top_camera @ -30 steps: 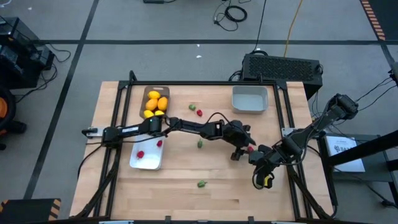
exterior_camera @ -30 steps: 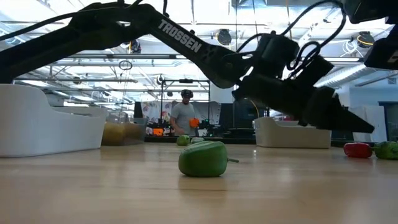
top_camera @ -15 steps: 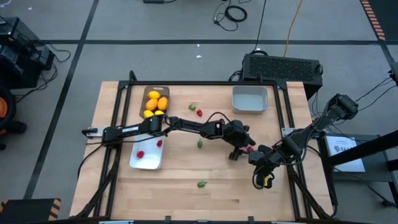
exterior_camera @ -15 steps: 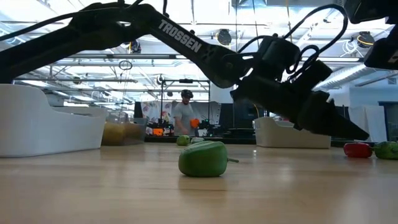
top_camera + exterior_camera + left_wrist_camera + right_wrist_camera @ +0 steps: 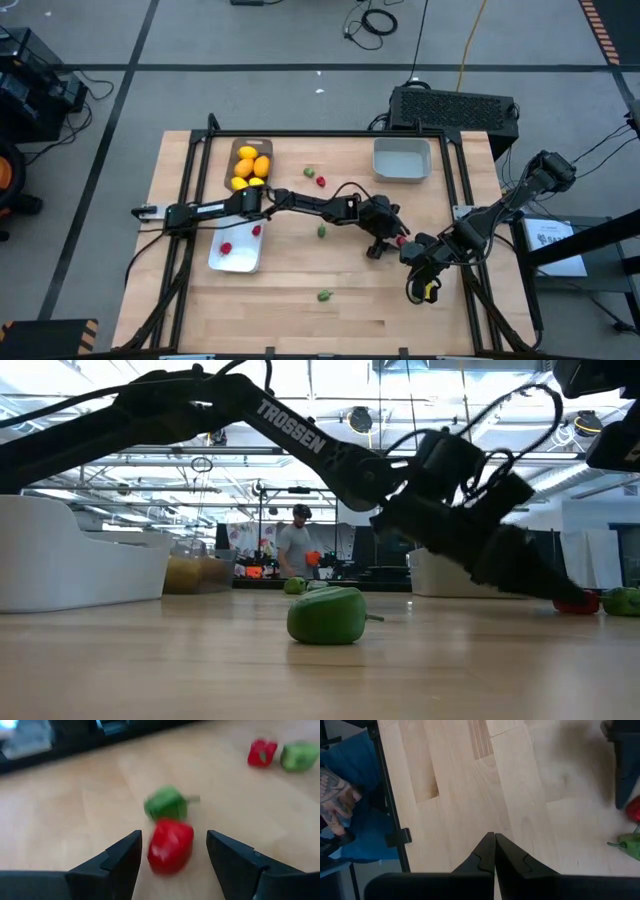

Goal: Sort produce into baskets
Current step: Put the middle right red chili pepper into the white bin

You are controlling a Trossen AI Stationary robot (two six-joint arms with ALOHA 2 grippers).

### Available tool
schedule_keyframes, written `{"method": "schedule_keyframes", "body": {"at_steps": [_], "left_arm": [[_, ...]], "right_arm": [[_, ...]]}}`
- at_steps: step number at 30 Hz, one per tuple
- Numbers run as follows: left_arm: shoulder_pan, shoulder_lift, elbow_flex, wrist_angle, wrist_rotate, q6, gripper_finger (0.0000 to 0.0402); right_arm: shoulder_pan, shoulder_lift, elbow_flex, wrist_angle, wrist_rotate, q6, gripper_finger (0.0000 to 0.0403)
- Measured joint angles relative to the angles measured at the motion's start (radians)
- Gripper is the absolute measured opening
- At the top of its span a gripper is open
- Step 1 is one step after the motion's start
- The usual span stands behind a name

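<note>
Left gripper (image 5: 172, 852) hovering low over table (image 5: 300, 320), jaws spread around, not touching, red pepper (image 5: 170, 845) right of centre; right gripper (image 5: 494, 851) clenched empty, waiting just beside.

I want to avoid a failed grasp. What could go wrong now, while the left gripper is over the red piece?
The left gripper is open around the red piece. A green piece lies just beyond it, so closing may push that one away. The right gripper rests nearby, so the arms might touch.
</note>
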Motion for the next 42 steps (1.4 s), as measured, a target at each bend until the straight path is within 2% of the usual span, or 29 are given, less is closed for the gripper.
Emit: {"method": "schedule_keyframes", "body": {"at_steps": [17, 32, 36, 42], "left_arm": [[-0.002, 0.020, 0.001, 0.011, -0.002, -0.005, 0.0228], [-0.002, 0.019, 0.001, -0.009, -0.018, -0.031, 0.0103], [-0.002, -0.011, 0.001, -0.101, -0.010, -0.030, 0.0095], [0.004, -0.169, -0.001, -0.477, -0.026, 0.026, 0.0097]], "right_arm": [[0.000, 0.000, 0.000, 0.000, 0.000, -0.001, 0.0000], [0.000, 0.000, 0.000, 0.000, 0.000, 0.000, 0.0000], [0.002, 0.000, 0.000, 0.000, -0.001, 0.022, 0.0000], [0.001, 0.000, 0.000, 0.007, -0.001, 0.012, 0.0000]]}}
